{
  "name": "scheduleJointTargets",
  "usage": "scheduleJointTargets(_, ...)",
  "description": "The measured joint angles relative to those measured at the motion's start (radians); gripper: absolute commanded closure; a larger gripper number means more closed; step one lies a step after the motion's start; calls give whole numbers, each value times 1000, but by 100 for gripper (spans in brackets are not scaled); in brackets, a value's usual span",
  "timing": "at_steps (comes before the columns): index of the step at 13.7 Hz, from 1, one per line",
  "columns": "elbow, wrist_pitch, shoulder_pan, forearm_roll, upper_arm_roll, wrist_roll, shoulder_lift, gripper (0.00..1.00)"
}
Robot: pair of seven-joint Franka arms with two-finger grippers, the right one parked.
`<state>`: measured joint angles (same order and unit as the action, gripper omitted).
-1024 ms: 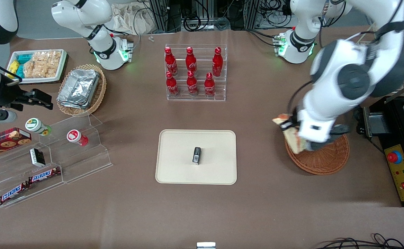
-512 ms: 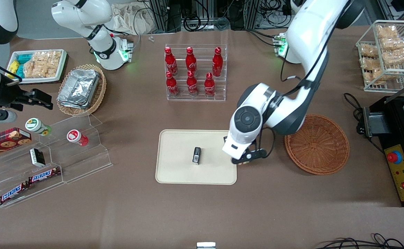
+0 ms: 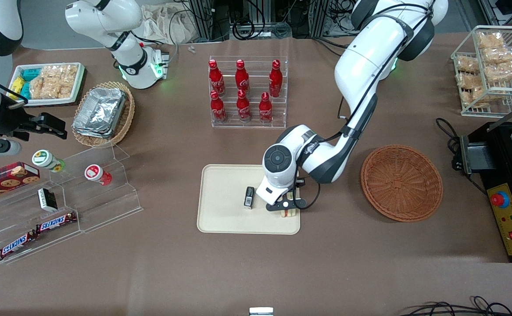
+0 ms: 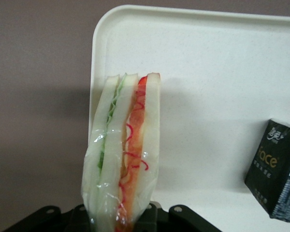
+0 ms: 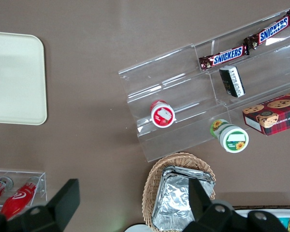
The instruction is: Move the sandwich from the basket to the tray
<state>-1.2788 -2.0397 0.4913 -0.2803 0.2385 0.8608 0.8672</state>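
Fingers (image 4: 145, 215) of the left gripper (image 3: 287, 210) clamped on the sandwich (image 4: 123, 150), above the tray (image 3: 225, 215).

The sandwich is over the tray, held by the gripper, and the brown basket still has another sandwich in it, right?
Not quite. The front view shows the basket empty. The gripper does hold the sandwich over the tray.
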Motion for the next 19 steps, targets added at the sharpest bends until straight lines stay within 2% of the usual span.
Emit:
scheduleJointTargets(1,4,-4,0,0,-1,-15,0,1)
scheduleJointTargets(10,53,-38,-9,0,-8,-26,-8,1)
scheduleJointTargets(14,77,124,-31,1,-32,-25,-93,1)
scheduleJointTargets(15,80,171,-61,15,-34,-26,-130,1)
scheduleJointTargets(18,75,298,-221,165,-27,-157,-282,1)
scheduleJointTargets(19,63,341,-268,188,-26,-204,-337,1)
